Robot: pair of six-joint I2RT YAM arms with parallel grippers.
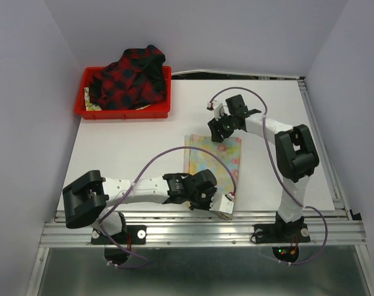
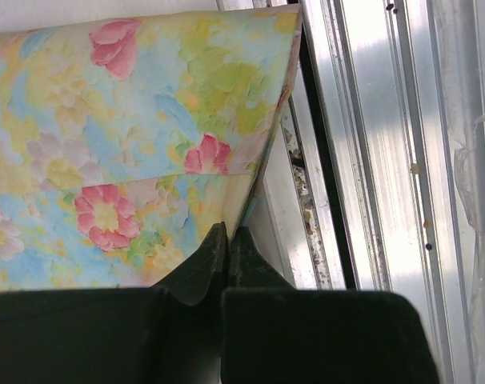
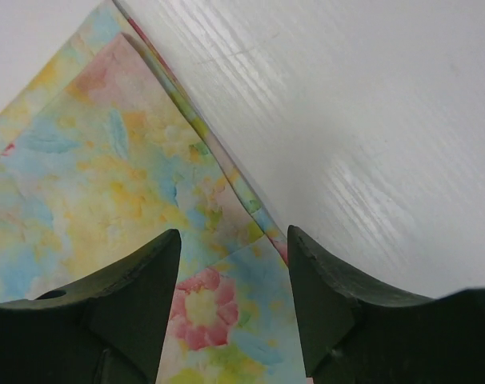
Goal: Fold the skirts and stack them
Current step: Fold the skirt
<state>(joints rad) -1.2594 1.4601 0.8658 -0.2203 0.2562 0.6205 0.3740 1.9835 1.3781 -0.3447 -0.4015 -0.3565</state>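
Floral skirt: floral skirt point(image 1: 213, 161) is soft, thin cloth in pastel yellow and light blue with pink flowers, folded into a flat upright rectangle at the centre of the top view; it lies on the worktop, its lower end reaching the lower edge by the rail
Plaid skirt: plaid skirt point(image 1: 130, 77) is dark red-and-black cloth, crumpled into a loose heap in the red tray at upper left, spilling over the tray's upper rim
Red tray: red tray point(image 1: 122, 113) is glossy plastic, rectangular with low walls; a strip of pale printed cloth shows at its left end
Left hand: left hand point(image 2: 226, 236) is clenched on the floral skirt, black tapered tips pressed together, the cloth's right edge running straight into the seam between them
Right hand: right hand point(image 3: 233, 240) is released, its two dark curved fingers point(image 3: 150, 280) well apart above the skirt's upper corner, a pink flower between them
Worktop: worktop point(image 1: 131, 148) is white and smooth, with faint streaks in the right wrist view
Rail: rail point(image 2: 386, 160) is ribbed, shiny aluminium, just beside the skirt's lower edge
Edges: layered folds show as stepped, straight edges at the skirt's upper corner
Open room: white surface shows broadly left of the floral skirt, between it and the tray, and at upper right
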